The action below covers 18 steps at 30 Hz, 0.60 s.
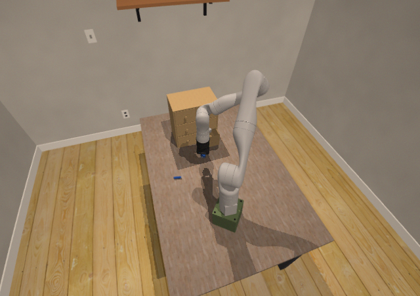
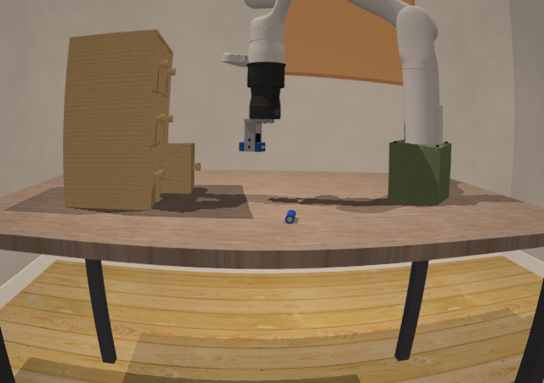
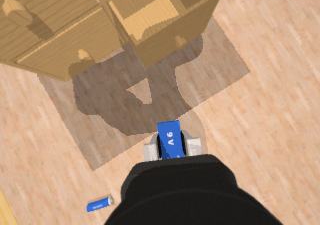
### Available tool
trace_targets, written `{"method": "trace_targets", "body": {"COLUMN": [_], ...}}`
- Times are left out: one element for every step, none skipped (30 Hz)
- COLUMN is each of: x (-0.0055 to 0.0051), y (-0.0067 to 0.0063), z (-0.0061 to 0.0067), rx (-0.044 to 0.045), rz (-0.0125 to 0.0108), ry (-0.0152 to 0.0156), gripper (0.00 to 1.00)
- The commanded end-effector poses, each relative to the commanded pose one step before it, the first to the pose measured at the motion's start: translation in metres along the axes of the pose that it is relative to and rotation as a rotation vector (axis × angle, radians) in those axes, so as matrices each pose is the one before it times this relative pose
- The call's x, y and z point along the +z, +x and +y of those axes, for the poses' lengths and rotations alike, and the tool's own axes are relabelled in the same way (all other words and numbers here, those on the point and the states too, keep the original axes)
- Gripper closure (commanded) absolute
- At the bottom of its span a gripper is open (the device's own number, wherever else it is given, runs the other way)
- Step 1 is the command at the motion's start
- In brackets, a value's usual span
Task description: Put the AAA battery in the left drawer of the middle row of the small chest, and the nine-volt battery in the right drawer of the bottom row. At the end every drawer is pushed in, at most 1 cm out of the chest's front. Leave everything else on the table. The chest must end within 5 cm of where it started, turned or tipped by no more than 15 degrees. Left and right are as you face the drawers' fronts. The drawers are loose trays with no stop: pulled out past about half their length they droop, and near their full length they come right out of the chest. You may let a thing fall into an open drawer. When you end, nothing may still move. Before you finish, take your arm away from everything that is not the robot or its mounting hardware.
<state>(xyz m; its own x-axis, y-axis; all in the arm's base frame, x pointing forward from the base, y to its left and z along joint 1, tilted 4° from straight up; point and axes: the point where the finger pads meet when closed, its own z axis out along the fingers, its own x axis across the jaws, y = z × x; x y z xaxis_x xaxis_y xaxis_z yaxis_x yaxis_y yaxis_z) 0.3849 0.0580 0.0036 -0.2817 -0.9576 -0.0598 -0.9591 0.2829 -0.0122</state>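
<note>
My gripper [image 3: 170, 140] is shut on the blue nine-volt battery [image 3: 169, 139] and holds it well above the table, in front of the small wooden chest [image 2: 115, 120]. The held battery also shows in the side view [image 2: 252, 146] and the overhead view [image 1: 203, 155]. The chest's bottom right drawer [image 3: 159, 16] stands pulled out and open, its inside empty; it also shows in the side view [image 2: 176, 168]. The other drawers look pushed in. The blue AAA battery [image 2: 290, 216] lies on the table away from the chest; it also shows in the overhead view [image 1: 176, 177] and the wrist view [image 3: 99, 203].
The arm's green base [image 2: 419, 171] stands on the table to the right in the side view. The table's front edge [image 2: 272, 247] is close to the AAA battery. A wall shelf [image 1: 172, 0] hangs far above.
</note>
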Motion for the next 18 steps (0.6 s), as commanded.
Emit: {"method": "trace_targets", "body": {"x": [-0.0002,0.00025,0.00027,0.00029,0.00031,0.00033,0.0,0.0,0.00034,0.00036,0.00037,0.00037,0.00038,0.00038,0.00038,0.00038,0.00037,0.00036], "y": [0.0015,0.00098,0.00107,0.00116,0.00124,0.00132,0.0,0.0,0.0014,0.00146,0.00152,0.00157,0.00161,0.00163,0.00165,0.00165,0.00164,0.00161], "z": [-0.00136,-0.00021,-0.00025,-0.00029,-0.00034,-0.00039,0.0,0.0,-0.00045,-0.00051,-0.00057,-0.00064,-0.00072,-0.00079,-0.00087,-0.00095,-0.00103,-0.00111], "rx": [0.03114,0.01894,0.02089,0.02287,0.02486,0.02685,0.0,0.0,0.02885,0.03083,0.03279,0.03472,0.03661,0.03847,0.04027,0.04201,0.0437,0.04531], "rz": [0.00191,0.00109,0.00121,0.00133,0.00144,0.00156,0.0,0.0,0.00167,0.00178,0.00188,0.00198,0.00206,0.00213,0.00219,0.00224,0.00227,0.00228], "ry": [0.00039,-0.00137,-0.00147,-0.00156,-0.00164,-0.0017,0.0,0.0,-0.00175,-0.00179,-0.00181,-0.00181,-0.0018,-0.00177,-0.00172,-0.00166,-0.00158,-0.00149], "gripper": [0.49,0.49,0.49,0.49,0.49,0.49,0.49,0.49,0.49,0.49,0.49,0.49,0.49,0.49,0.49,0.49,0.49,0.49]}}
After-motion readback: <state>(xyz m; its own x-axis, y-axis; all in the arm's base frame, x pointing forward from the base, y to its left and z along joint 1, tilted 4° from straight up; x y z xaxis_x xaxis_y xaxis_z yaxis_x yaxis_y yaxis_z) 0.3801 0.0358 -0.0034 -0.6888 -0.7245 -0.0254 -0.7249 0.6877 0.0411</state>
